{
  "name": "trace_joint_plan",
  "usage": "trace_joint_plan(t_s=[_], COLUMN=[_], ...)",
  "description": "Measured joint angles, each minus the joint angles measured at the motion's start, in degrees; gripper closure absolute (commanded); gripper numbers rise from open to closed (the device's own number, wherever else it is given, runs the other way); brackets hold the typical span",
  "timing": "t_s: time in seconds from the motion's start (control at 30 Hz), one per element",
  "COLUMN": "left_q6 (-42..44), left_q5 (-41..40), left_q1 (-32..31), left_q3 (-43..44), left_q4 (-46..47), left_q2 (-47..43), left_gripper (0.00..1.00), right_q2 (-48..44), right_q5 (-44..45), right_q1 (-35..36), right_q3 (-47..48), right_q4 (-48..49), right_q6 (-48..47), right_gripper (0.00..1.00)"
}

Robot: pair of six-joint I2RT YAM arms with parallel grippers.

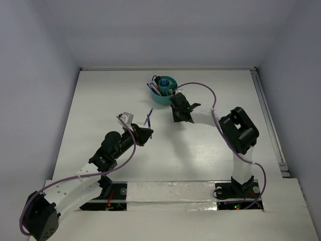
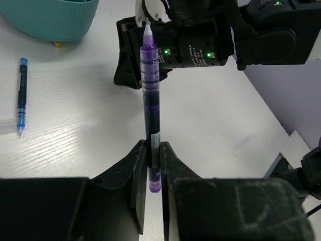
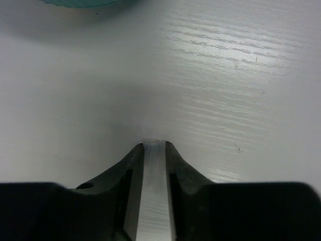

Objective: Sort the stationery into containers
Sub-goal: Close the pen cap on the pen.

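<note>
Right now my left gripper (image 2: 152, 147) is clamped tight on a purple pen (image 2: 150, 100), with both fingers pressed against the lower part of the barrel. The pen stands up from between the fingers, its white tip pointing away from the wrist toward the right arm's black body. Its short lower end shows just below the grip. From the top camera, the pen is lifted off the white table (image 1: 200, 150) and angled toward the far side. It is near the teal cup (image 1: 160, 99) but not over it.

The cup sits at the far middle of the table. Several pens (image 1: 156, 89), red, blue and dark, already stand in the compartment on its left side. A blue pen (image 2: 21, 95) lies flat on the table to the left of the held pen in the left wrist view, near the cup's base and apart from both grippers.

My right gripper (image 3: 153, 145) hovers low over the table just on the near side of the cup, whose teal edge shows at the top of its wrist view. Its fingers are almost together with only a thin slot between them. The slot looks pale, and I cannot tell whether that is bare table or something pinched there.
</note>
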Motion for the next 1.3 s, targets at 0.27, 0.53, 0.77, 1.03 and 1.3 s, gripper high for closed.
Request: trace_joint_plan(t_s=[0.27,0.53,0.77,1.03,1.3], left_q6=[0.0,-0.02,-0.02,-0.09,-2.12], left_q5=[0.02,0.02,0.0,1.4,4.85], left_q1=[0.0,0.0,0.0,0.0,-0.35], left_q3=[0.0,0.0,0.0,0.0,0.0], left_q4=[-0.02,-0.02,-0.02,1.4,4.52], left_q2=[-0.07,-0.57,-0.57,1.68,7.69], left_gripper=[1.0,1.0,1.0,1.0,1.0], right_q2=[0.28,0.59,0.87,-6.69,-28.48], right_q5=[0.98,0.94,0.72,-2.21,-8.74], right_q1=[0.0,-0.2,-0.2,-0.24,-0.24], right_q3=[0.81,1.38,1.97,-7.72,-19.26], right_q4=[-1.7,-2.51,-3.19,1.03,12.22], right_q6=[0.07,0.63,0.68,0.68,3.52], right_gripper=[0.57,0.81,1.0,1.0,1.0])
